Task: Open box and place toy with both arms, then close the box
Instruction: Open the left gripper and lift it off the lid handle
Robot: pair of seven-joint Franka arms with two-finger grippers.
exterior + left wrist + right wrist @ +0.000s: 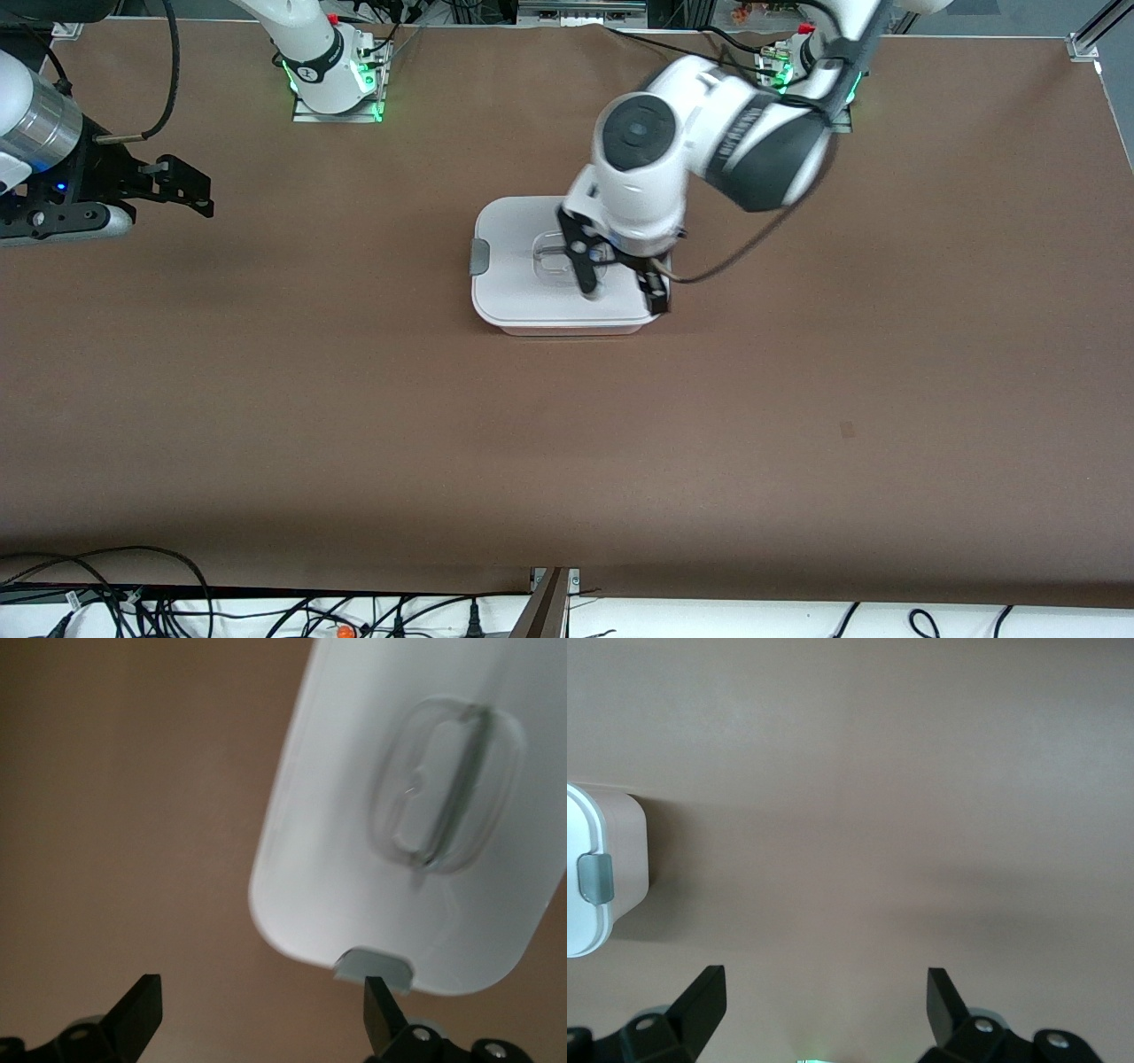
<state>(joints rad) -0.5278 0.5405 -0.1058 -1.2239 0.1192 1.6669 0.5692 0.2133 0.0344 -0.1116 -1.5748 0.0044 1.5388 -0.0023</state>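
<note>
The box [523, 244] stands at the middle of the table with its white lid [354, 815] on. The lid's clear recessed handle [447, 784] and one grey clip [374, 966] show in the left wrist view, and a grey clip [479, 257] shows on the end toward the right arm. My left gripper [622, 294] [259, 992] moves fast, open, high above the lid's end toward the left arm, with nothing in it. One black finger [379, 1014] shows close by the clip in the left wrist view. My right gripper [199, 190] [823, 983] waits open over the table's right-arm end, apart from the box [602, 877]. The toy is out of view.
The brown table mat [567, 425] spreads around the box. Both arm bases [337, 84] with green lights stand along the edge farthest from the front camera. Cables [133, 602] lie off the mat's edge nearest that camera.
</note>
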